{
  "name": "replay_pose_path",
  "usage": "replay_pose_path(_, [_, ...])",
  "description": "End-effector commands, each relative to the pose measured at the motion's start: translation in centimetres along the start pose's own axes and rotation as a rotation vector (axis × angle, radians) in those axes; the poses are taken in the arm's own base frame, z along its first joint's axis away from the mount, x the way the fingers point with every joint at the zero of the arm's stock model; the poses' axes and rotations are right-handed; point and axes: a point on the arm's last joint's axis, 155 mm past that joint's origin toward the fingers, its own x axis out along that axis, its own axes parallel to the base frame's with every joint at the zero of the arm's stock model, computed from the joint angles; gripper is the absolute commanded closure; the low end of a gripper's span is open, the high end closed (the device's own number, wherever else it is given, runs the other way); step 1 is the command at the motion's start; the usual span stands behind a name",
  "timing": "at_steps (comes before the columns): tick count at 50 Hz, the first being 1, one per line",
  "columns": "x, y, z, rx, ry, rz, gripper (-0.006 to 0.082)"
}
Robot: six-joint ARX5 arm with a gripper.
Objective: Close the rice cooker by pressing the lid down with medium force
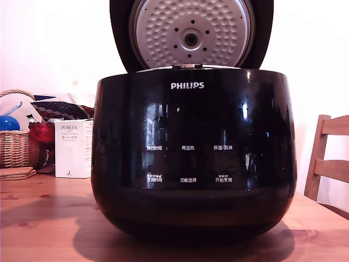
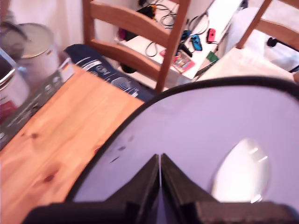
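The lid (image 1: 192,34) stood upright above the rice cooker (image 1: 193,158); the pincer (image 2: 160,175), tips together and empty, should press its outer face steadily.

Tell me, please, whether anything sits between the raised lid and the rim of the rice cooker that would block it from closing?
Nothing visible does. In the exterior view the lid stands open behind the rice cooker, and nothing shows across the rim between them, though the pot's inside is hidden. The shut end effector is right at the lid's outer surface, with nothing visible between.
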Motion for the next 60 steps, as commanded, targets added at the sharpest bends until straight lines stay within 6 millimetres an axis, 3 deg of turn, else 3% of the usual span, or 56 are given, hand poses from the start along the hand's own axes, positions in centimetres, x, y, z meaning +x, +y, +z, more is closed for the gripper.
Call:
replay_pose_path(1, [1.3,-0.4,-0.4,-0.024,0.020,-0.014,0.0786])
replay_pose_path(22, [3.6,0.9,-2.0,-0.079,0.036,0.017,0.0786])
replay_pose_path(35, [5.0,1.0,-1.2,-0.088,-0.030,0.009,0.0786])
replay_pose_path(44, [4.6,0.9,-0.3,-0.063,-0.089,0.015,0.0787])
replay_pose_path(60, [4.0,0.7,-1.2,-0.079,-0.164,0.036,0.0786])
